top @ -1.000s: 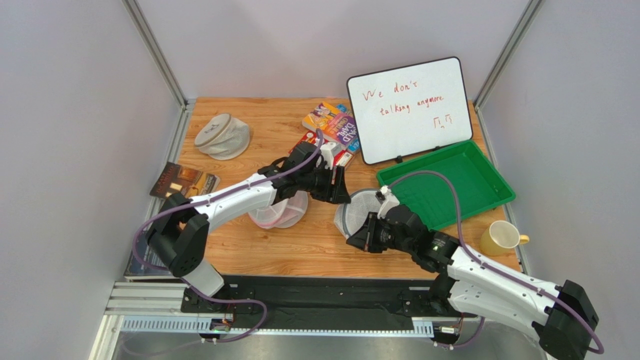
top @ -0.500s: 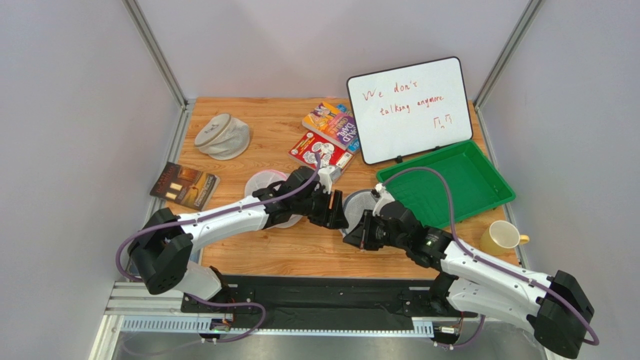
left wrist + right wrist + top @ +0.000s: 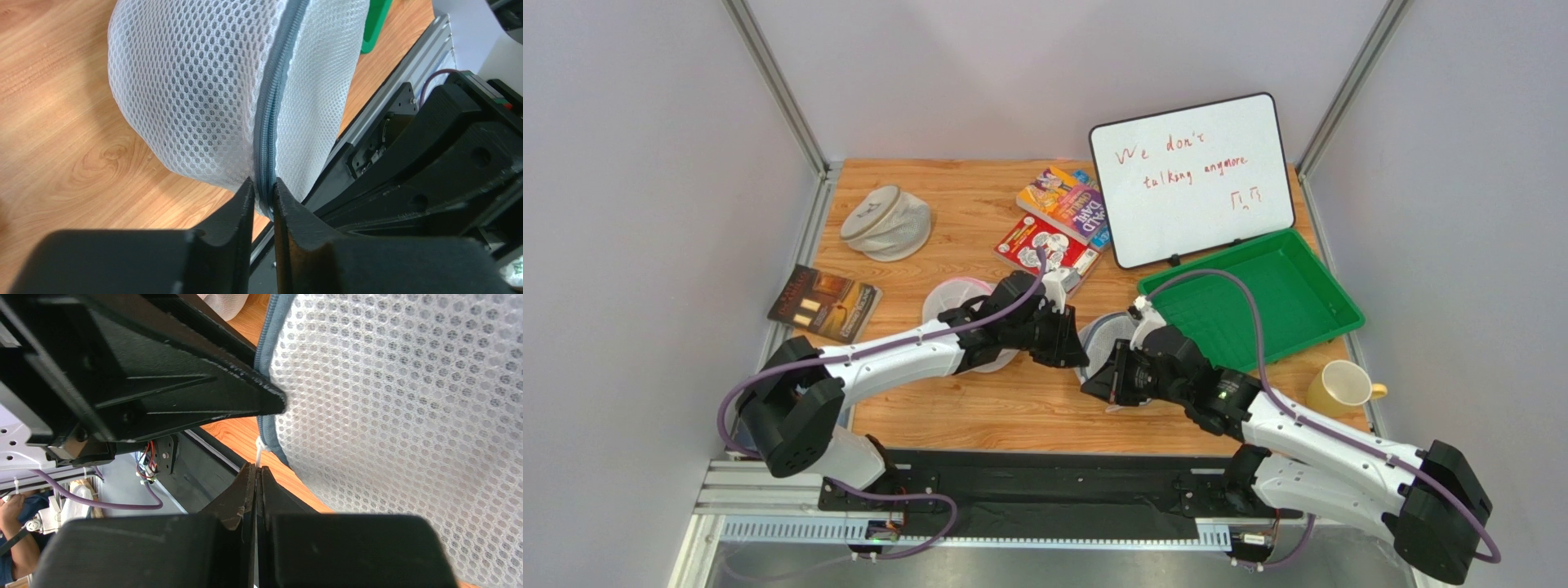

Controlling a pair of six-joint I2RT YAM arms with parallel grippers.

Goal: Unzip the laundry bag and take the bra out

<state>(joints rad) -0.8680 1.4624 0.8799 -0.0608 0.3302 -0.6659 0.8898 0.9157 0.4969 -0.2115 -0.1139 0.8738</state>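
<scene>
The left gripper [image 3: 264, 191] is clenching on the grey-blue zipper [image 3: 274, 104] of the laundry bag [image 3: 196, 92], its two black fingers squeezing the seam at the bag's lower edge. The right gripper [image 3: 256, 473] is pressing its jaws flat together at the bag's rim. A thin white tab is hanging from that rim down to its tips, but whether it is being pinched cannot be told. White honeycomb mesh is filling both wrist views, and nothing inside can be made out through it.

In the top view the two grippers are meeting at the bag [image 3: 1109, 331], which is sitting just toward 5 o'clock of the centre of the wooden table [image 3: 1014, 417]. The left gripper [image 3: 1078, 352] is coming in from 9 o'clock and the right gripper [image 3: 1097, 382] from 4 o'clock.

Outward from the bag:
- At 9 o'clock a pink-tinted mesh bag [image 3: 952, 303] is lying partly under the left arm.
- At 3 o'clock a green tray [image 3: 1259, 306] is sitting close by.
- At 1 o'clock a whiteboard [image 3: 1192, 178] is leaning, reading "We don't talking anymore" in red.
- At 12 o'clock, colourful card boxes [image 3: 1059, 218] are lying with print too small to read.
- At 10 o'clock a beige-grey bag [image 3: 886, 223] is slumping.
- Toward the 9 o'clock edge a dark book [image 3: 824, 303] is lying.
- At 4 o'clock a yellow mug [image 3: 1339, 388] is standing.
</scene>
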